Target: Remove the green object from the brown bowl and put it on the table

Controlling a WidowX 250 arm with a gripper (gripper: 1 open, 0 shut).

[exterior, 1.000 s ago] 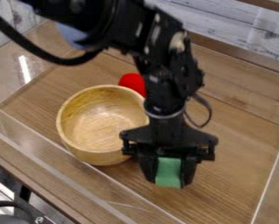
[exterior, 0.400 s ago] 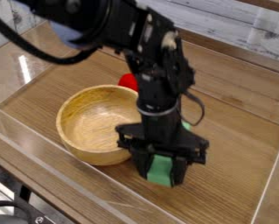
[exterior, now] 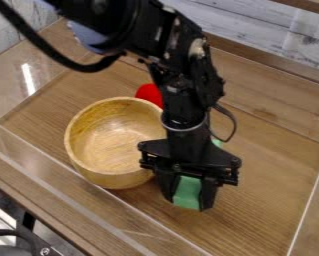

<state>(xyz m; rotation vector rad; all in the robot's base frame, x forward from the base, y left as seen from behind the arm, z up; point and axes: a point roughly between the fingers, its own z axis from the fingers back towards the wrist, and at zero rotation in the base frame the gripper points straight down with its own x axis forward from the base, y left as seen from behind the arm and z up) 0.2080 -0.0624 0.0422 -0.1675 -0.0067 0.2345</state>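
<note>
The green object (exterior: 189,191), a bright green block, lies lengthwise between the fingers of my gripper (exterior: 189,190), low over the table (exterior: 269,150) just right of the brown bowl (exterior: 111,142). My gripper points straight down and is shut on the block's sides. Whether the block's underside touches the tabletop cannot be told. The bowl's inside shows bare wood. It sits left of centre, its right rim close to my gripper.
A round red toy (exterior: 150,94) lies behind the bowl, partly hidden by the arm. Low clear acrylic walls (exterior: 42,170) border the table at the front and left. Bare tabletop lies to the right of the gripper.
The gripper with the green block shifted slightly left and back a little, staying low beside the bowl. The grip on the block is unchanged.
</note>
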